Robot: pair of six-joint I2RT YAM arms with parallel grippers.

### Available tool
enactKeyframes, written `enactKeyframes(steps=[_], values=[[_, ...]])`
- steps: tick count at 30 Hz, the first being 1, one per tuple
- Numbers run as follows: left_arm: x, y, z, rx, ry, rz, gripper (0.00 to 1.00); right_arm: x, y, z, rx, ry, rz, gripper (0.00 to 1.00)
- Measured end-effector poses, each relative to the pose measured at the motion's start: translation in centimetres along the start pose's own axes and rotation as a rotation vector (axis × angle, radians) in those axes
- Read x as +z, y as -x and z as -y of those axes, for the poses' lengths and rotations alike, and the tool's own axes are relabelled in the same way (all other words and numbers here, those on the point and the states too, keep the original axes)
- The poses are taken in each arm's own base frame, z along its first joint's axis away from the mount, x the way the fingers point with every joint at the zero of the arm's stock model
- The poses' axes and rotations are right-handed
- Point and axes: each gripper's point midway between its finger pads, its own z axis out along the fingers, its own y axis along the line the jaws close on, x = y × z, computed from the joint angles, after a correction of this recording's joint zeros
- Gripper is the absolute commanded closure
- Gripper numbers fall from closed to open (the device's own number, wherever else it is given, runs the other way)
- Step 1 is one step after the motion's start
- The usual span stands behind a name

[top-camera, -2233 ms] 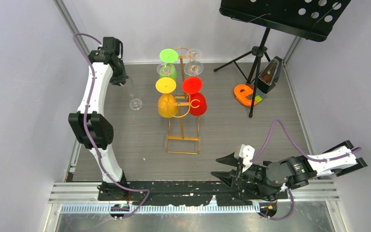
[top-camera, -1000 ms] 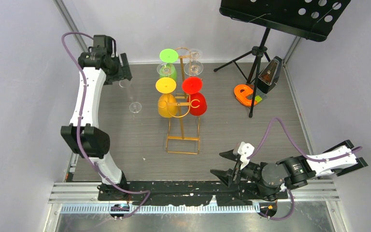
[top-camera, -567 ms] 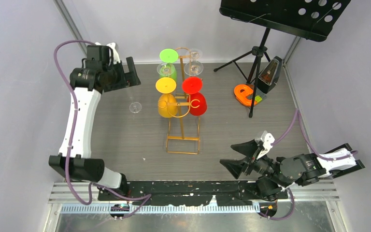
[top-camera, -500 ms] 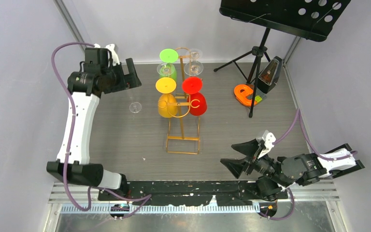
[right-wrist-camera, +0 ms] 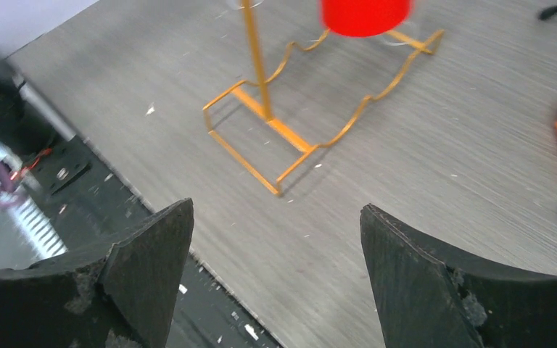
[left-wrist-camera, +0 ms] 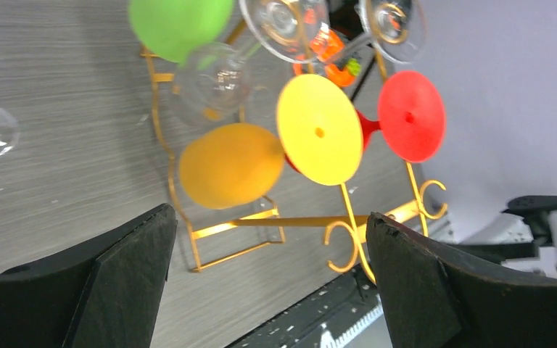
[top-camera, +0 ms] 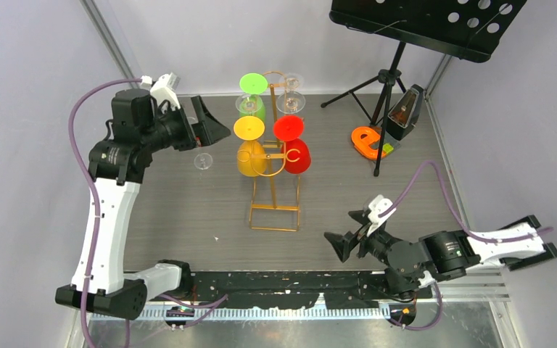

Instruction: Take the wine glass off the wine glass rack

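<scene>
from above, the left gripper (top-camera: 210,130) hangs just left of the wine glass rack (top-camera: 278,156), jaws spread wide and aimed right at it, holding nothing. a clear glass (top-camera: 203,158) stands on the table just near of it, apart from the rack. the yellow glass (top-camera: 250,158), red glass (top-camera: 297,155) and green glass (top-camera: 251,107) hang bowl-down on the hooks. the right gripper (top-camera: 339,230) waits low at the near right, also wide and empty. in the left wrist view the yellow foot and bowl sit framed between the fingers (left-wrist-camera: 116,283), well apart from them. the right wrist view shows the rack's base and the red bowl's rim. this looks like the approach step: next, close in on the yellow stem, grip gently, then slide it out along its hook without knocking its neighbours.
</scene>
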Motion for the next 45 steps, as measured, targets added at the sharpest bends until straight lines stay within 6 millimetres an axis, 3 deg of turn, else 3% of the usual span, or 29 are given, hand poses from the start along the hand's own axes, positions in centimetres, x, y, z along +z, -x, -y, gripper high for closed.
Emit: enactKeyframes(steps=[5,11,18,28,35,45], values=[[0.7,-1.3,1.8,-0.050,-0.122,-0.029,0.00,0.8,0.9,4.0,0.049,-0.170,-0.007,0.13],[2.1,-1.8,2.7,-0.104,-0.197,-0.058,0.01,2.7,-0.4,6.9,0.023,-0.326,-0.098,0.14],[3.5,-0.7,4.0,-0.161,-0.276,-0.063,0.06,3.5,-0.4,7.5,0.042,-0.331,-0.113,0.15],[6.1,-0.8,3.2,-0.233,-0.275,-0.115,0.20,2.2,0.2,7.8,0.100,-0.301,-0.038,0.16],[6.1,-0.5,3.8,-0.241,-0.308,-0.115,0.39,1.9,0.0,8.0,0.113,-0.301,-0.025,0.16],[6.0,-0.6,4.2,-0.239,-0.328,-0.123,0.52,2.1,-0.9,8.0,0.114,-0.307,-0.043,0.16]])
